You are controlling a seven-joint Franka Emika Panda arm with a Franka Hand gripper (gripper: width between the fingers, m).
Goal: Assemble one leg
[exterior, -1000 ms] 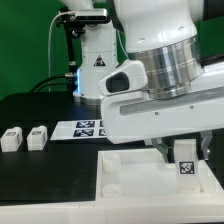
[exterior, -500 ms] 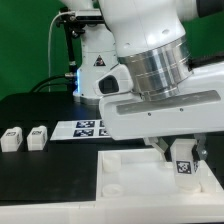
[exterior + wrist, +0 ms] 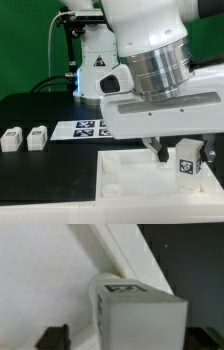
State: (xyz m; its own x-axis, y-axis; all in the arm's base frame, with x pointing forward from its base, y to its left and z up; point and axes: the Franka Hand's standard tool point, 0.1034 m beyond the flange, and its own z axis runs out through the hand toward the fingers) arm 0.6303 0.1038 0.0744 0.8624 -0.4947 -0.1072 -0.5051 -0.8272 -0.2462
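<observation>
Exterior view | gripper (image 3: 183,154) opening around upright leg (image 3: 188,166) | leg standing in white tray (image 3: 125,166), exterior view's right | contact unclear

On black table (image 3: 38,108), marker board (image 3: 85,127) beyond white tray (image 3: 130,186)

- Tray (image 3: 120,170): near side and the exterior view's right side were cut off by the frame.
- Marker board (image 3: 84,127): right end was hidden behind the arm (image 3: 150,60).
- Spare legs (image 3: 23,137), far left: tags were too small to read.
- Leg (image 3: 189,163): was blurred in the wrist view, with one end cut off.
- Gripper (image 3: 183,158): fingers (image 3: 52,338) were cropped, and contact with the leg could not be told.
</observation>
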